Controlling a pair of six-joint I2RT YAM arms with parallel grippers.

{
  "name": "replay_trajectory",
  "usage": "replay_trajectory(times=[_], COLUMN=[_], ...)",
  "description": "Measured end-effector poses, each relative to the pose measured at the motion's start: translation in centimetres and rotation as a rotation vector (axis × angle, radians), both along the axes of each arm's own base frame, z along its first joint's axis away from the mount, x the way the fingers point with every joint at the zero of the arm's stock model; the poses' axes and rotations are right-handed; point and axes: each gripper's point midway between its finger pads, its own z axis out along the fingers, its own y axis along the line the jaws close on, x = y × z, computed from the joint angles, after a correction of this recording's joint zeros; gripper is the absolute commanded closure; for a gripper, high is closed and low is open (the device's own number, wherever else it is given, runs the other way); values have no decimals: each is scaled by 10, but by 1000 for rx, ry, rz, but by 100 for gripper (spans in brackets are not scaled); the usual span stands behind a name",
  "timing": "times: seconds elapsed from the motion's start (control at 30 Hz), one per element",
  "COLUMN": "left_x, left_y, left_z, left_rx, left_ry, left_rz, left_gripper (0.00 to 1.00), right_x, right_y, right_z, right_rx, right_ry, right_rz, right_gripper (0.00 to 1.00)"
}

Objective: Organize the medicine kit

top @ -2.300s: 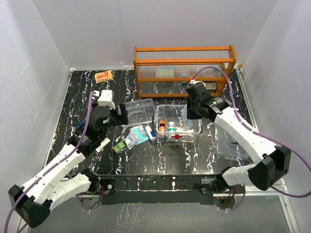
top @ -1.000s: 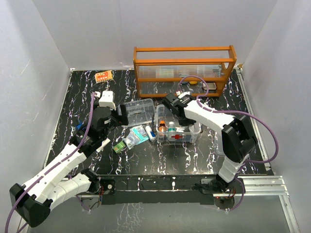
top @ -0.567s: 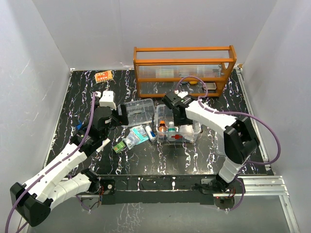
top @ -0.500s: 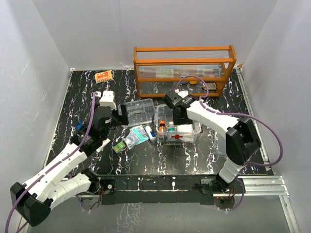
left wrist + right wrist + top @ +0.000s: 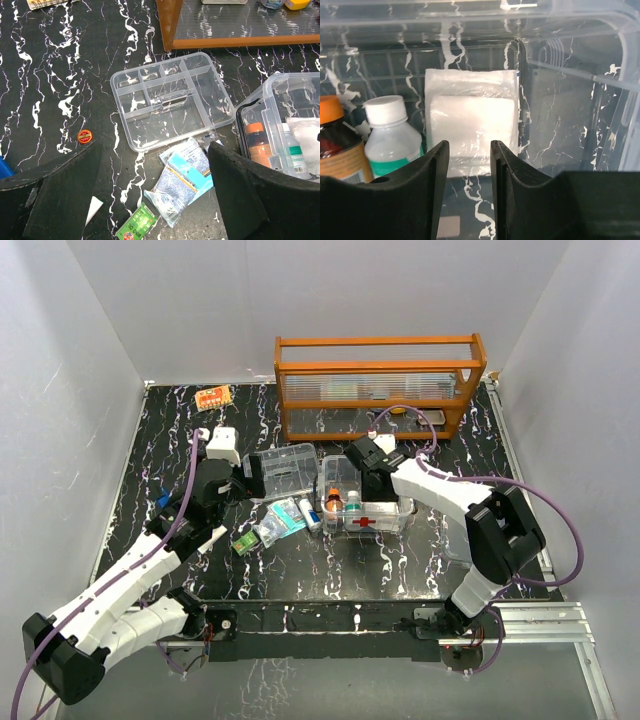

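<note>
— Where was the right gripper [image 5: 468, 150]?
— Down inside the medicine kit box [image 5: 580, 95], its fingers a narrow gap apart with nothing between them. A white gauze packet [image 5: 471, 117] lay flat just ahead of it, and a white-capped bottle [image 5: 390, 127] and an orange-capped bottle [image 5: 335, 145] stood to its left
— And the left gripper [image 5: 152, 160]?
— Spread wide and empty above the surface [image 5: 50, 75]. The divided tray [image 5: 170, 100] lay ahead of it, loose sachets [image 5: 182, 175] beneath it, the box off to its right
</note>
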Motion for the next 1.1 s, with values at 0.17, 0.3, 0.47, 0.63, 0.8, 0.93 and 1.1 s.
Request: replay_trajectory(times=[0.17,0.3,0.47,0.63,0.8,0.93,1.1], left_x=[0,0,0,-1,-1,-3,-6], left_y=[-2,-5,-9,-13,-15,-17,-20], left_z=[-1,-6,-11,-12,-17,-24,-32], left_rx=[-9,-13,-23,-40,-49,-61,-89], left_ry=[6,25,43,53,76,104,146], left_rz=[-2,-10,-20,-30,-32,-29,-13], left_gripper=[15,15,14,14,14,14,15], right_x=[9,17,12,3,-1,-7,-16], right_y=[-7,-3,2,2,5,7,5], right_z=[-13,-20,-39,-48,-48,-47,-43], right_rx=[23,47,58,64,83,98,97], right_ry=[-28,-45,-3,34,52,76,116], right_rz=[-32,-32,14,47,73,89,92], right_gripper=[65,64,63,63,64,63,61])
